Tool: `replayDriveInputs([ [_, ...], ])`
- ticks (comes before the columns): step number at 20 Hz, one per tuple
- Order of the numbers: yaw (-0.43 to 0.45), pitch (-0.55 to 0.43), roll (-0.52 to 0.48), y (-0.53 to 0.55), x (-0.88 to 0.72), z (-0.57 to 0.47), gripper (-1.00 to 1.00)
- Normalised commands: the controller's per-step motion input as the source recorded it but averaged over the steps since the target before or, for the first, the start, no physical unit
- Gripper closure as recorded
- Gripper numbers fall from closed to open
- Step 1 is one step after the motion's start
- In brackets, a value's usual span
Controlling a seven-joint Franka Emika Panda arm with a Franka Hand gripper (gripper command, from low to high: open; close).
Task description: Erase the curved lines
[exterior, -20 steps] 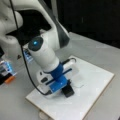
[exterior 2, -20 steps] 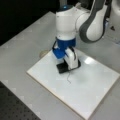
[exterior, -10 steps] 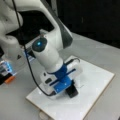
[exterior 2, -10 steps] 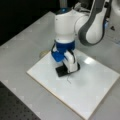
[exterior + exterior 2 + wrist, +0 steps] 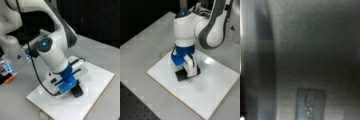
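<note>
- The claw points down onto a white board, pinching a black block eraser whose flat base rests on the board's face.
- In a front view the same claw sits near the middle of the board, with the eraser sticking out toward 9 o'clock from beneath the white fingers.
- The blue mount above the claw joins it to the white arm, which leans in from 10 o'clock.
- A black cable hangs down the arm and loops to the claw's side, just above the board.
- Of the curve lines, only a thin dark stroke shows, just at the eraser's 4 o'clock edge and running a short way from it; in a front view from the opposite side the arm and the claw cover that spot.
- The board lies flat on a grey surface, one corner pointing toward 9 o'clock.
- An orange and blue thing stands on the surface at 9 o'clock, well apart from the board.
- The wrist view is a grey blur with one darker rectangle low at 6 o'clock; nothing else can be told from it.
</note>
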Motion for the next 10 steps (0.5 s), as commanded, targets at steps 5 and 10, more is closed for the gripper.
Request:
replayDriveInputs([
  [5, -0.054, 0.137, 0.077, 0.26, 0.74, -0.40, 1.00],
  [10, -0.003, 0.146, 0.082, 0.16, 0.68, -0.40, 1.00],
])
